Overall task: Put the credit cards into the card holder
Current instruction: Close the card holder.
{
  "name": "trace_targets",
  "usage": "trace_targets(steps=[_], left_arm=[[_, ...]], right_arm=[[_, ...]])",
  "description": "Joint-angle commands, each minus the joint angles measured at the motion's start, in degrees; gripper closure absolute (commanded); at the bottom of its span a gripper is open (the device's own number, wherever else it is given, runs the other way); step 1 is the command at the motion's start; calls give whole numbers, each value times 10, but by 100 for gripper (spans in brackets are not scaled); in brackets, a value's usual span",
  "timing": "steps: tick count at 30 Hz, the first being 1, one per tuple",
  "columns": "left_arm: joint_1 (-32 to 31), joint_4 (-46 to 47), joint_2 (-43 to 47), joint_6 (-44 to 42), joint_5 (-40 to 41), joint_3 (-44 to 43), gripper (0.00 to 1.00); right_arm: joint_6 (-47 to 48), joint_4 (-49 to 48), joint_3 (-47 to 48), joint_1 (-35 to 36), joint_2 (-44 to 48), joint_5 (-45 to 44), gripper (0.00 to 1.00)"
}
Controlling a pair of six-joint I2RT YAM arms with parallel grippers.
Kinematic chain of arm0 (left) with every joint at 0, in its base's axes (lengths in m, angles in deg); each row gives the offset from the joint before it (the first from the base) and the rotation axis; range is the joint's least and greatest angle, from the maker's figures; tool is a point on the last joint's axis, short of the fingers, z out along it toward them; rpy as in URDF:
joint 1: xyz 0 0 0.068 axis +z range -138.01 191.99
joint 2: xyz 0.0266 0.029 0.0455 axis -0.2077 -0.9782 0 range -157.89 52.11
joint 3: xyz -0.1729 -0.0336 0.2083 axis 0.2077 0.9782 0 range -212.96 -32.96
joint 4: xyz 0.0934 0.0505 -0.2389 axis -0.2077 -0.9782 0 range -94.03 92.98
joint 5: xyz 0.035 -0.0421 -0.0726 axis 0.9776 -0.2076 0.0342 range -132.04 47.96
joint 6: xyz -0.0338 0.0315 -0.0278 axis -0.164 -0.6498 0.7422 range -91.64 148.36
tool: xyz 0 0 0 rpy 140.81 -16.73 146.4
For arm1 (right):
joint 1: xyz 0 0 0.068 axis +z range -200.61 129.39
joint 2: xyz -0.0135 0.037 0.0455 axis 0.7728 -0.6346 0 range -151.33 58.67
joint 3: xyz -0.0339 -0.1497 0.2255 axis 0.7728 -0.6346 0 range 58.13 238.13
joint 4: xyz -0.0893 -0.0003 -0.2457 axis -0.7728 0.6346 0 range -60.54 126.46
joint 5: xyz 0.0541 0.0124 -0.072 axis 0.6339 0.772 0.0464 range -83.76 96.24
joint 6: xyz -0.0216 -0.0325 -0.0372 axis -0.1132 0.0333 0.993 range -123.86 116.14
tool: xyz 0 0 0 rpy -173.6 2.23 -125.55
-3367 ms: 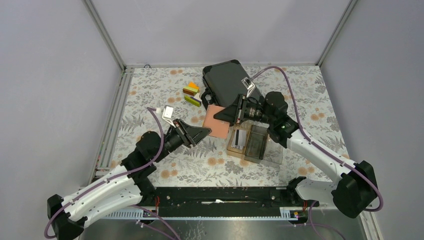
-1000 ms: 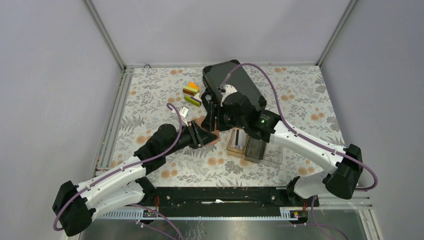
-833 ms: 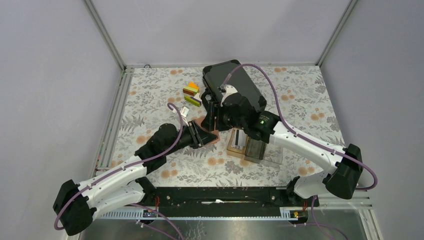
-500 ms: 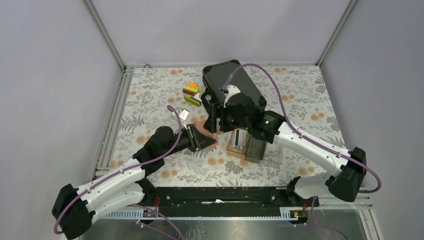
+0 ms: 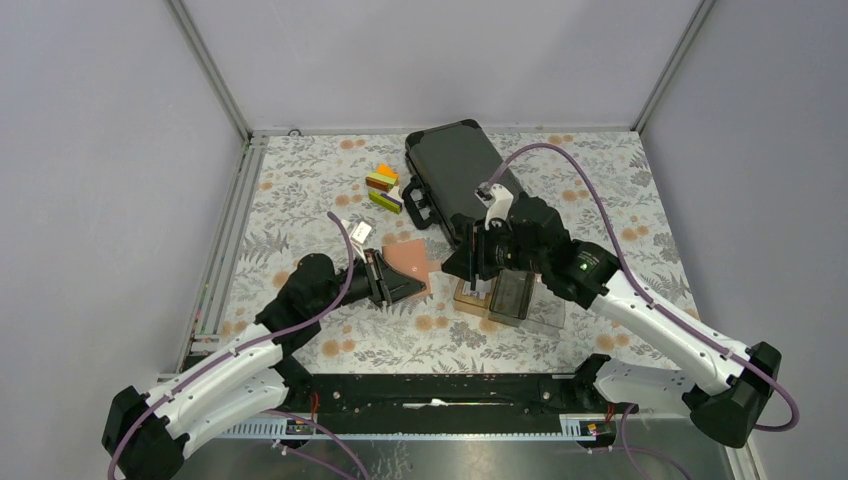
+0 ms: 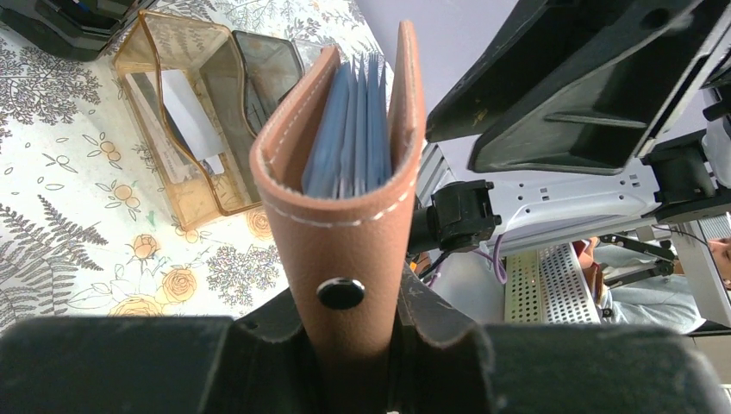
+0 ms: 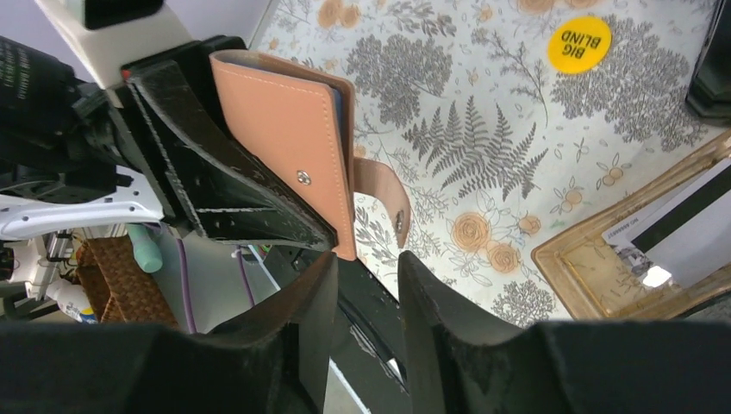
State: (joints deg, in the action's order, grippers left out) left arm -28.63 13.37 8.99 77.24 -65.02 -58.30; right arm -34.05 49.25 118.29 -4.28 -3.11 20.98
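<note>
Two compartments of the clear compartment tray (image 5: 470,303) are easy to tell apart: an amber compartment (image 6: 215,194) at the end nearer the card holder, and a smoky grey compartment (image 6: 276,60) right beside it. In the amber one a white-grey credit card (image 6: 185,112) lies flat on the bottom. The right wrist view shows a dark band across it. What the grey one holds I cannot tell.

The card holder (image 6: 345,233), salmon-pink leather with white stitching, is off the table. The left gripper (image 6: 352,323) clamps it by one end, its fingers pressed on both covers. The covers stand slightly apart, and blue-grey pockets (image 6: 349,129) fan out between them. A metal snap stud (image 6: 340,293) sits on the outer leather. The strap tab (image 7: 384,194) hangs loose and unfastened beside the cover.

The right gripper (image 7: 366,285) has its fingers apart with nothing between them. It points at the lower corner of the card holder from close by; whether it touches I cannot tell. From above it sits between the card holder and the tray, over the tray's amber end.

On the floral tablecloth (image 5: 600,200), a black hard case (image 5: 455,170) lies behind the right arm. A few coloured blocks (image 5: 382,188) lie just left of the case. A yellow disc (image 7: 577,45) printed BIG BLIND lies flat, well apart from the tray.
</note>
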Motion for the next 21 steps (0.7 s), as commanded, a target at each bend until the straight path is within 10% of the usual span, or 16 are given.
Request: trace_targets(steps=[1,21], left_arm=[[6,26,16,-17,-27,-15,100],[7,24,28,-12,-33,-11,100]], right_arm=[[1,-22,-7,-4,-7,21,62],[-7,-53,-22,-8,-22,20,82]])
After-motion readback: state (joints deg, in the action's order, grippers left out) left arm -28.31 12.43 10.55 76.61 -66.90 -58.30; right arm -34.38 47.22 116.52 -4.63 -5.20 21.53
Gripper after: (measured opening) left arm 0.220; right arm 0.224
